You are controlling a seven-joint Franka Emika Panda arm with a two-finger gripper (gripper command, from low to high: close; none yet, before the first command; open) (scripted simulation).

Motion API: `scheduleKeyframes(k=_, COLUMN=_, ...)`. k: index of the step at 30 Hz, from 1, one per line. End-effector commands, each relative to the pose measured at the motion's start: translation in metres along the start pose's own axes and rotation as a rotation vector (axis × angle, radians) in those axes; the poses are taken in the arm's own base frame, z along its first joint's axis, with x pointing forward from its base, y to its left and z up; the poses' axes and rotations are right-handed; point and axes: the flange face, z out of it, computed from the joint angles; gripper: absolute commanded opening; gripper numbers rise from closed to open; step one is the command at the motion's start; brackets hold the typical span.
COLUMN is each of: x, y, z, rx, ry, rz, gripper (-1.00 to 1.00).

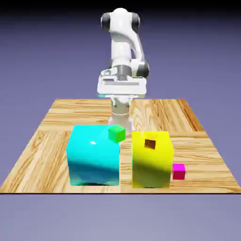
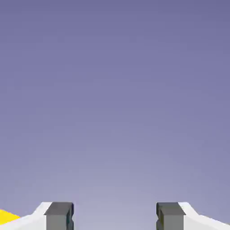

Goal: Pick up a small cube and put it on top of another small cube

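Observation:
The small cube of the task does not show in either view. My gripper point(image 1: 120, 89) hangs high over the table's far side, behind the big blocks and apart from everything. In the hand view the gripper point(image 2: 114, 218) is open: its two grey fingertips point(image 2: 59, 215) stand wide apart with only the violet backdrop between them. A tiny bright green block point(image 1: 116, 133) sits at the big cyan block's upper far corner. A tiny magenta block point(image 1: 178, 172) lies on the table beside the yellow block. A tiny brown block point(image 1: 149, 144) rests on top of the yellow block.
The big cyan block point(image 1: 93, 157) and the big yellow block point(image 1: 151, 162) stand side by side near the wooden table's point(image 1: 47, 141) front edge. A sliver of the yellow block point(image 2: 6, 217) shows at the hand view's lower left corner.

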Motion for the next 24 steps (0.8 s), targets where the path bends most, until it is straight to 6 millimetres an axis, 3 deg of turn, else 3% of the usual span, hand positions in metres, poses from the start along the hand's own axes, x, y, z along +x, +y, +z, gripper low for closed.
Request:
scheduleKeyframes(k=1, x=0.01, y=0.015, z=0.004, rx=-0.044, ry=-0.018, rz=0.043, gripper=0.0)
scheduleKeyframes(k=6, x=0.051, y=0.106, z=0.019, rx=-0.263, ry=-0.119, rz=0.281, gripper=0.0)
scheduleKeyframes(k=12, x=0.057, y=0.248, z=0.026, rx=-0.523, ry=-0.305, rz=0.666, gripper=0.0)
scheduleKeyframes(k=17, x=0.03, y=0.352, z=0.007, rx=-0.659, ry=-0.479, rz=1.008, gripper=0.0)
scheduleKeyframes(k=24, x=-0.038, y=0.417, z=0.018, rx=-0.652, ry=-0.654, rz=1.337, gripper=0.0)
